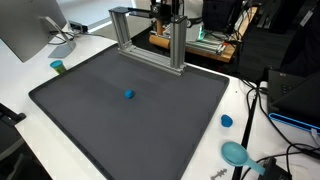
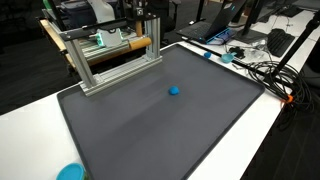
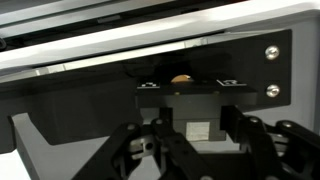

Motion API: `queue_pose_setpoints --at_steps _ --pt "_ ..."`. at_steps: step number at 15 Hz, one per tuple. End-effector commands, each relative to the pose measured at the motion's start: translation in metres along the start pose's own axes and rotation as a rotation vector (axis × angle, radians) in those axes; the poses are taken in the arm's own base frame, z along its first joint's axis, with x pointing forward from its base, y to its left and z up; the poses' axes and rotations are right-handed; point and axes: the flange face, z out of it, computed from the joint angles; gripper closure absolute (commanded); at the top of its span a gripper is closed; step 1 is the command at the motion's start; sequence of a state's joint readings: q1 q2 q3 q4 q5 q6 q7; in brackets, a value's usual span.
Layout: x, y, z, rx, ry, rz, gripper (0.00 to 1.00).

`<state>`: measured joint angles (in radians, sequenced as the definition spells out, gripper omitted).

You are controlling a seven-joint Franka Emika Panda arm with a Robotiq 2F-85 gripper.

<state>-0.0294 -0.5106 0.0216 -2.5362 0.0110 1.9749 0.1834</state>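
My gripper point(image 3: 198, 118) is open and empty. It is held behind and above an aluminium frame point(image 1: 150, 40) at the back of the table, and it is only partly visible in both exterior views point(image 1: 166, 14) point(image 2: 141, 20). In the wrist view the two dark fingers point at a black panel point(image 3: 240, 70) with screws and a small white label. A small blue ball point(image 1: 128, 95) lies alone near the middle of a dark grey mat point(image 1: 90, 125), well away from the gripper. The ball point(image 2: 174, 90) and the mat point(image 2: 150, 135) also show from another side.
The aluminium frame point(image 2: 110, 52) stands on the mat's far edge, with a wooden piece point(image 2: 136, 43) behind it. A blue cap point(image 1: 227, 121), a teal bowl point(image 1: 236, 153) and a green cup point(image 1: 58, 67) sit on the white table. A monitor point(image 1: 25, 30) and cables point(image 1: 262, 105) stand at the sides.
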Motion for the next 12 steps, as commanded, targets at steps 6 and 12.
queue_pose_setpoints --at_steps 6,12 --pt "-0.003 -0.001 -0.009 0.075 0.02 0.06 0.78" --pt "0.034 -0.009 -0.046 0.068 0.227 0.085 0.78"
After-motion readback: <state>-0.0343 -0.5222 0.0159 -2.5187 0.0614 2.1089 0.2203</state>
